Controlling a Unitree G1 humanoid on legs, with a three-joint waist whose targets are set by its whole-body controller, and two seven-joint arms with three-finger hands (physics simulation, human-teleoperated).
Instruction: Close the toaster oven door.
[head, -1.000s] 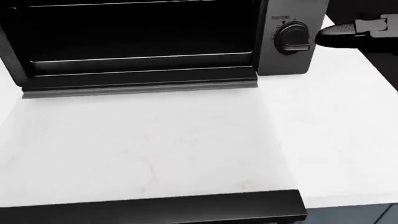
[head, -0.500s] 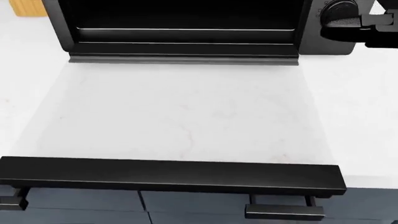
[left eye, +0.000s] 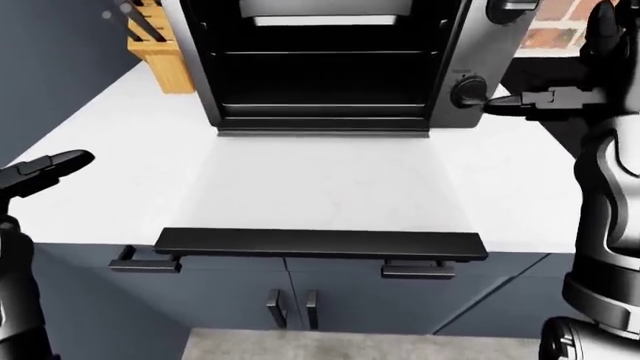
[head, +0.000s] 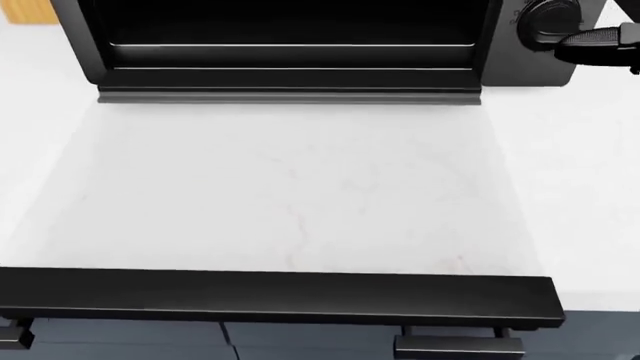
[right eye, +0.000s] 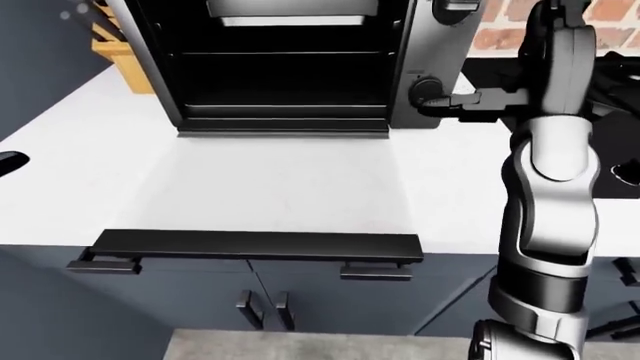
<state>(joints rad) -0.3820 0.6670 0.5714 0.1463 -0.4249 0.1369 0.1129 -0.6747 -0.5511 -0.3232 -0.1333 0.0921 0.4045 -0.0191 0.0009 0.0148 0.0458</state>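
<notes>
The oven (left eye: 330, 67) sits at the table's (left eye: 110, 142) far edge, its door (left eye: 320, 187) dropped flat. We judge it a stiff, hinged glass panel, best lifted by the handle (left eye: 320, 244). Our right hand (left eye: 515, 103) points at the knob (left eye: 468, 91), holding nothing, and our left hand (left eye: 45, 169) hangs free — how far either is open we cannot tell.

small print above toaster oven (left eye: 330, 67) knob (left eye: 468, 91), too blurred to read
</notes>
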